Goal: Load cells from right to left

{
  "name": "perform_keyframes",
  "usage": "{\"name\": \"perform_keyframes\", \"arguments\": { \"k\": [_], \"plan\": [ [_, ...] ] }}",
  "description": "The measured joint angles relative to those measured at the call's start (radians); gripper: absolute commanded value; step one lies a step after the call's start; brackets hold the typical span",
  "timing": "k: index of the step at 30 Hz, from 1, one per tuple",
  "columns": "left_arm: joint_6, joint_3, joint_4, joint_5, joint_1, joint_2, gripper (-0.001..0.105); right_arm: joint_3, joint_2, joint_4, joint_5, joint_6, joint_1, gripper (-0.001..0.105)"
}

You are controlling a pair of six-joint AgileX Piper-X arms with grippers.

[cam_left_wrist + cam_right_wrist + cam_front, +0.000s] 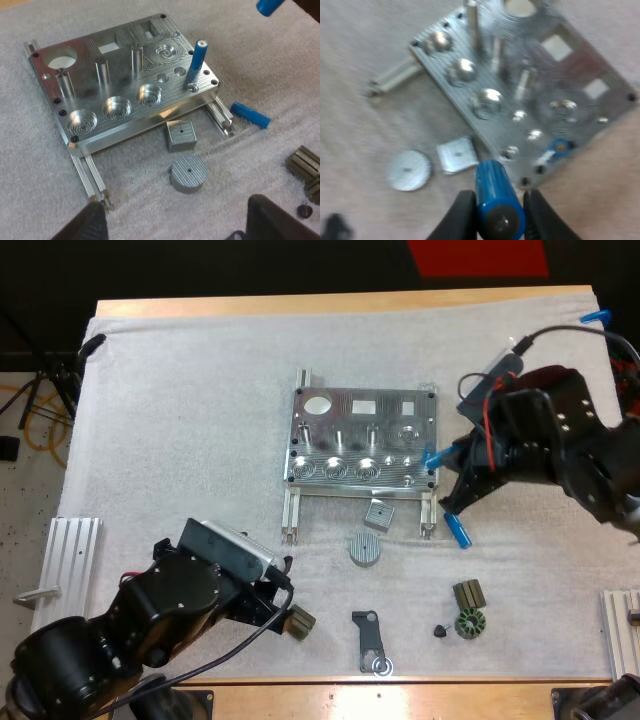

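Right gripper (pixel 497 207) is clamped on a blue cell (pixel 494 187), fingers pressing it from both sides, cell end-on toward the wrist camera. The held cell hangs above the white mat (pixel 180 420), just off the right front corner of the metal fixture (pixel 365 477), not touching it. Just ahead of these fingers, a second blue cell (pixel 196 62) stands in the fixture's rightmost front hole, leaning a little (from over the hand it reads as a blue ring at the plate corner). The other holes along that front row look bare. A loose blue cell (pixel 250 114) lies flat on the mat beside the fixture's right rail, below the right gripper in the high view. A square metal block (pixel 181 136) and a round knurled disc (pixel 189 173) sit on the mat in front of the fixture, near each other but apart; from the right hand they lie just past the held cell, on the side away from the standing one. Left gripper (pixel 182 222) is open, fingers (pixel 95 222) spread wide with nothing between them, hovering high over the mat on the near side of the disc, with the fixture beyond. A dark bracket (pixel 370 640) lies flat on the mat right of the left hand, and small dark parts (pixel 468 610) sit farther right, near the table's front edge.
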Motion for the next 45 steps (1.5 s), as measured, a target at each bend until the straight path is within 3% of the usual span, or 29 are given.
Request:
{"name": "perform_keyframes", "arguments": {
  "k": [4,13,33,40,45],
  "plan": [
    [0.0,0.0,0.0,0.0,0.0,0.017,0.058,-0.05,0.071,0.0,0.119,-0.08,0.025,0.0],
    [0.049,0.0,0.0,-0.015,0.0,0.031,0.058,-0.16,0.257,-0.002,0.212,-0.185,0.121,0.0],
    [0.106,0.0,0.0,-0.045,0.0,0.031,0.058,-0.163,0.447,-0.028,0.232,-0.191,0.123,0.0],
    [0.106,0.0,0.0,-0.045,0.0,0.031,0.058,-0.163,0.493,-0.028,0.292,-0.191,0.123,0.0],
    [0.106,0.0,0.0,-0.045,0.0,0.031,0.058,-0.164,0.509,-0.072,0.292,-0.149,0.123,0.0]
  ]
}}
